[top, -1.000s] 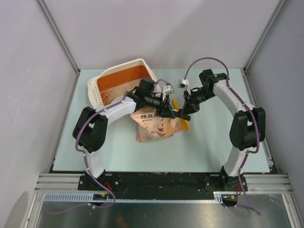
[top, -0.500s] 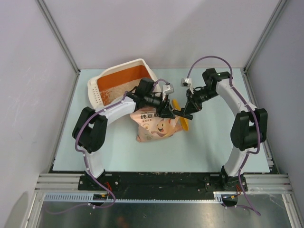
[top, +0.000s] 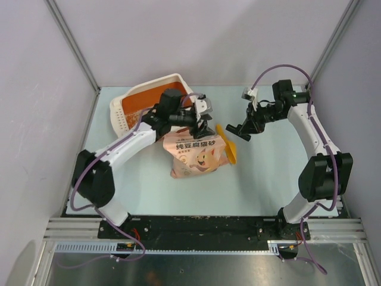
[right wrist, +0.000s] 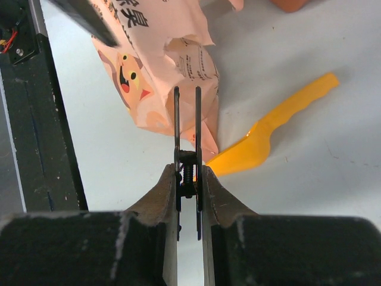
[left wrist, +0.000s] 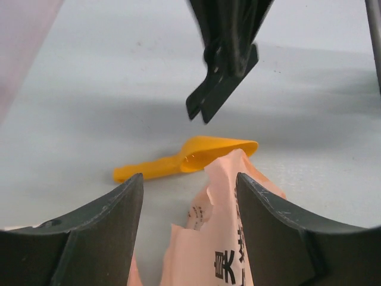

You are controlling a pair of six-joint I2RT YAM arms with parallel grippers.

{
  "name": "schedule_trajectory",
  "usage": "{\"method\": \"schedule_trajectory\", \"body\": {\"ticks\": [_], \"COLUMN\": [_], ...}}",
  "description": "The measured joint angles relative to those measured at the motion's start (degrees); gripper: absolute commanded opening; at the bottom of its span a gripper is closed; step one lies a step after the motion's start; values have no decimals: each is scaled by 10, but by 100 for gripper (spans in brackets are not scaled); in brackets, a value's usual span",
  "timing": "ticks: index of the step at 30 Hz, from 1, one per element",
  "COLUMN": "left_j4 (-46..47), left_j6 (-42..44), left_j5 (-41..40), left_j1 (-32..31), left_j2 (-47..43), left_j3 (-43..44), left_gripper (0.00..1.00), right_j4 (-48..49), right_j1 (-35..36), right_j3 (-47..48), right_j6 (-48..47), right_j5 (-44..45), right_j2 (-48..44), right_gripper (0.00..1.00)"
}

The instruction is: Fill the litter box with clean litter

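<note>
The litter box (top: pixel 128 98), cream outside and orange inside, lies at the far left. No loose clean litter shows plainly. The pink-beige cat-print bag (top: pixel 196 154) lies on the table with its top torn open. My left gripper (top: pixel 203 124) is open, and the bag's torn top (left wrist: pixel 238 238) stands between its fingers unclamped. My right gripper (top: pixel 246 128) hangs right of the bag, shut on a thin black two-bladed spring tool (right wrist: pixel 186 119). That tool also shows in the left wrist view (left wrist: pixel 220 89).
A yellow-orange scoop (top: pixel 229 147) lies against the bag's right edge, also in the left wrist view (left wrist: pixel 196 158) and the right wrist view (right wrist: pixel 280 128). Grey walls and frame posts enclose the pale table (top: pixel 268 179).
My right gripper has drawn back to the right, away from the bag, with the black tool in it. My left gripper has shifted up and toward the far side along the bag's top.
</note>
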Motion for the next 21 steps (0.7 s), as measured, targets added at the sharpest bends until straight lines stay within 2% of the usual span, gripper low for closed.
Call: {"method": "schedule_trajectory", "body": {"ticks": [5, 10, 16, 21], "left_j4": [-1, -14, -34, -45], "left_j6": [91, 160, 189, 193], "left_j5": [-12, -15, -43, -65], "left_j1": [-25, -59, -76, -76], "left_j2": [-71, -64, -1, 17], "left_j3": [-26, -27, -27, -26], "left_gripper": [51, 43, 41, 39], "right_j4": [26, 61, 82, 91], "right_j1": [0, 0, -5, -15], "right_j3": [-26, -34, -53, -76], "right_j6": [23, 52, 72, 80], "right_j5": [9, 20, 36, 41], "right_j2": [0, 0, -7, -23], "right_gripper": [0, 0, 0, 0]}}
